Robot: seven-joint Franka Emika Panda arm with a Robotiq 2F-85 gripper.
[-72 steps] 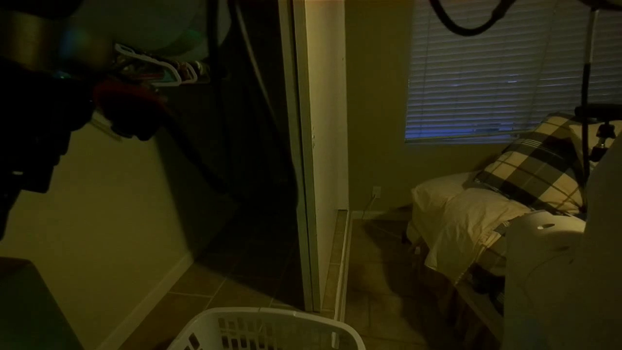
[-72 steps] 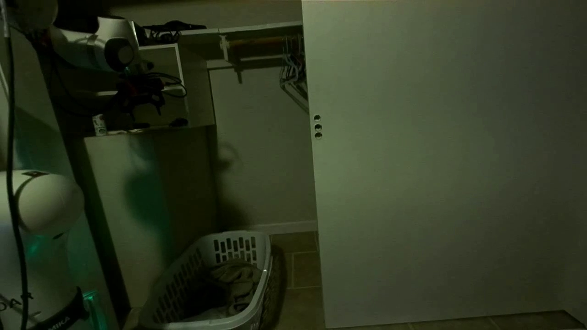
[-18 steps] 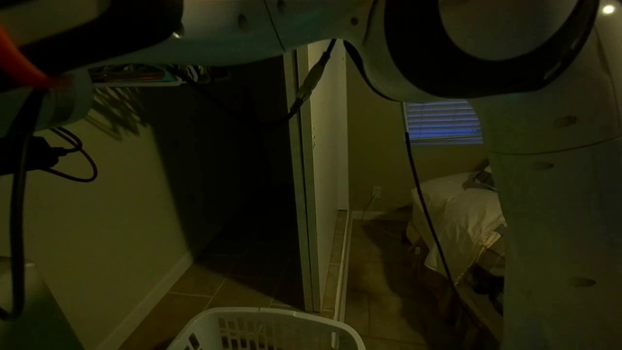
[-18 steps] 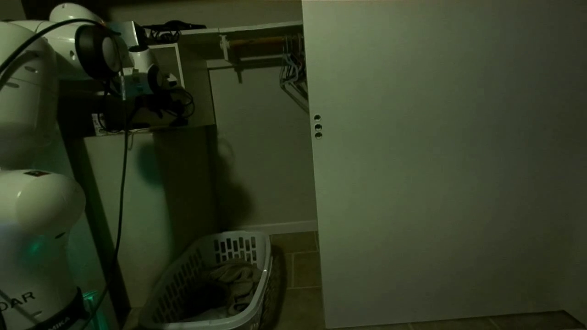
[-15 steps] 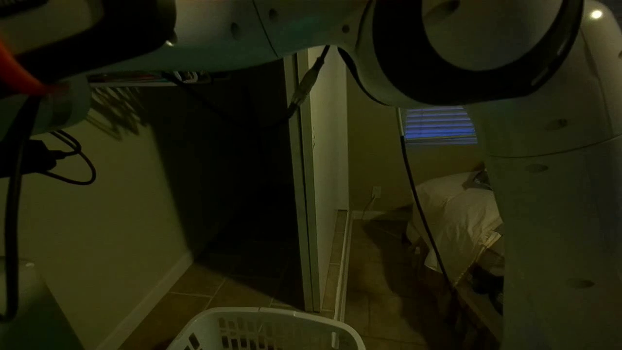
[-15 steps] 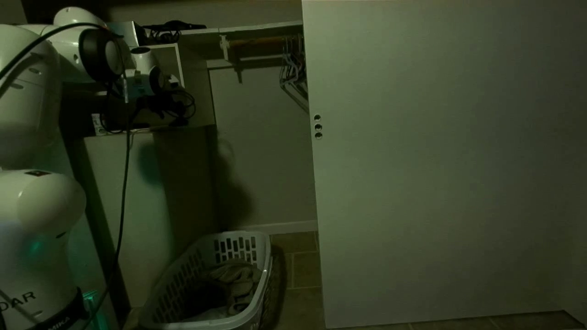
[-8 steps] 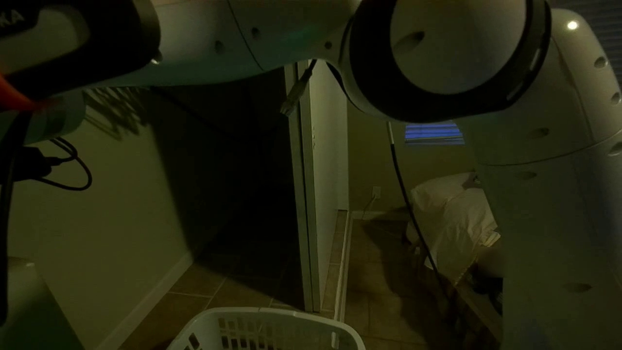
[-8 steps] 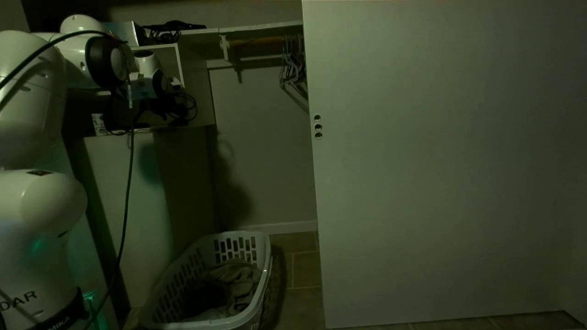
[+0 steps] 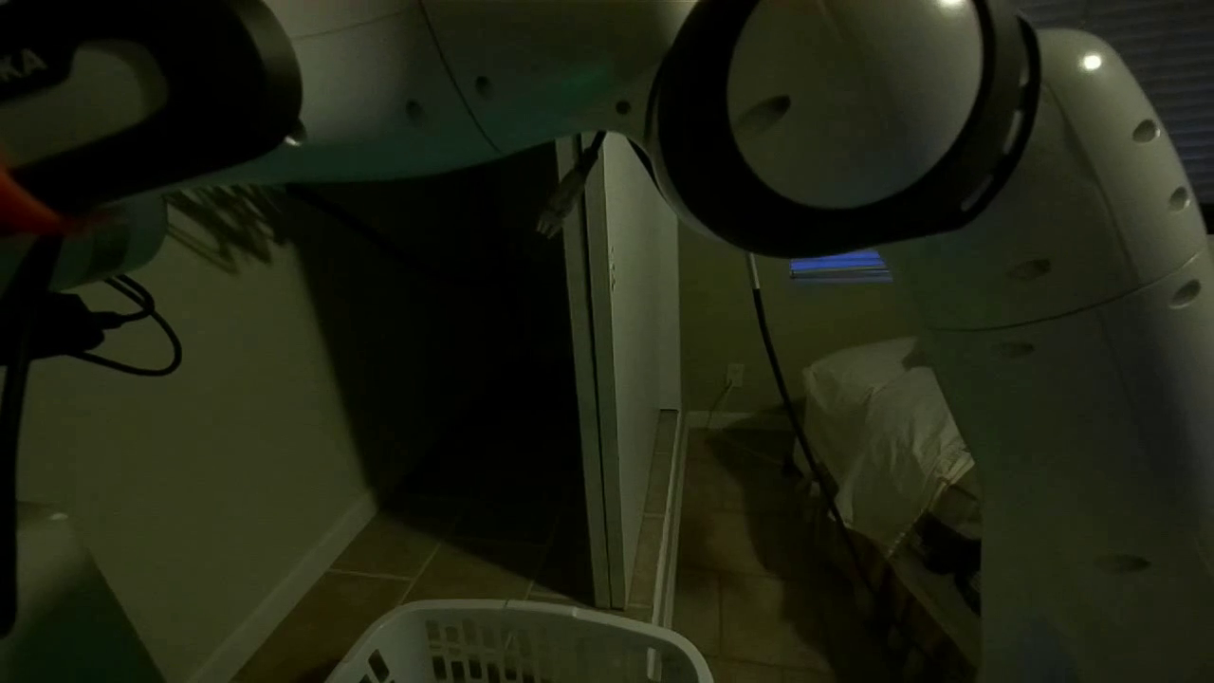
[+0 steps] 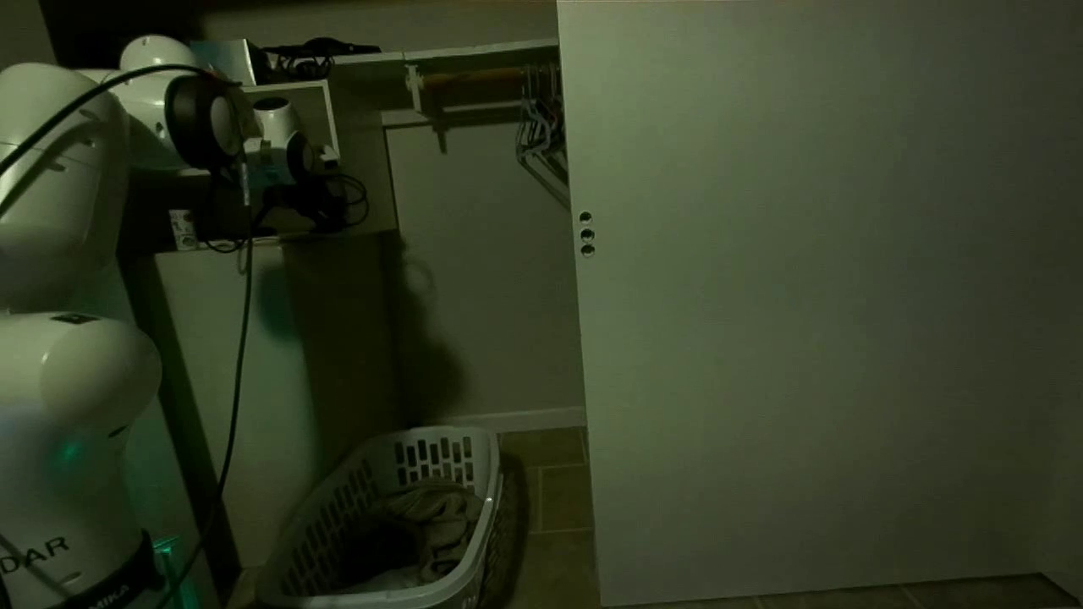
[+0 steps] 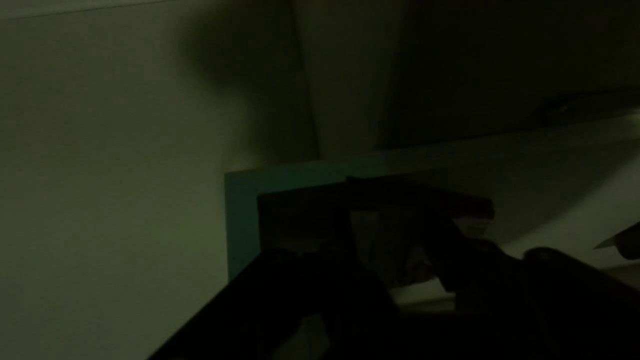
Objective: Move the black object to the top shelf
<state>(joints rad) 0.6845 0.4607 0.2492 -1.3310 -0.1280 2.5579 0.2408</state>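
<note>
At the lower compartment of the pale, box-shaped cabinet (image 10: 370, 156), I have the black fingers (image 11: 350, 270) of my white, jointed robot arm (image 10: 59, 220). By the wrist view, which is quite dark, they are spread: a clear gap stands between them, and through it I see a lighter patch with dim marks that I cannot name. Just at their tips lies the long, black, bar-shaped object (image 11: 462, 200), crosswise to the fingers; whether they touch it, I cannot tell. Its place is thus in this lower compartment, and a straight-edged, blue-green strip (image 11: 300, 175) shows near it. Above runs the long, whitish top shelf (image 10: 482, 52), which carries a black, tangled thing with straps (image 10: 317, 52) beside a silvery box (image 10: 228, 61). At the left end of the compartment, a small, white, printed can (image 10: 183, 229) stands upright. Before the cabinet hangs a thin black cable (image 10: 241, 338). On the tiled floor (image 10: 558, 499), visible in both exterior views, is the white plastic basket with slots (image 10: 485, 524); crumpled cloth (image 10: 444, 507) lies inside. To the right of it, in an exterior view, is a wide, flat, pale door (image 10: 812, 304) that has three round recesses; light-coloured hangers (image 10: 539, 139) show next to its edge.
</note>
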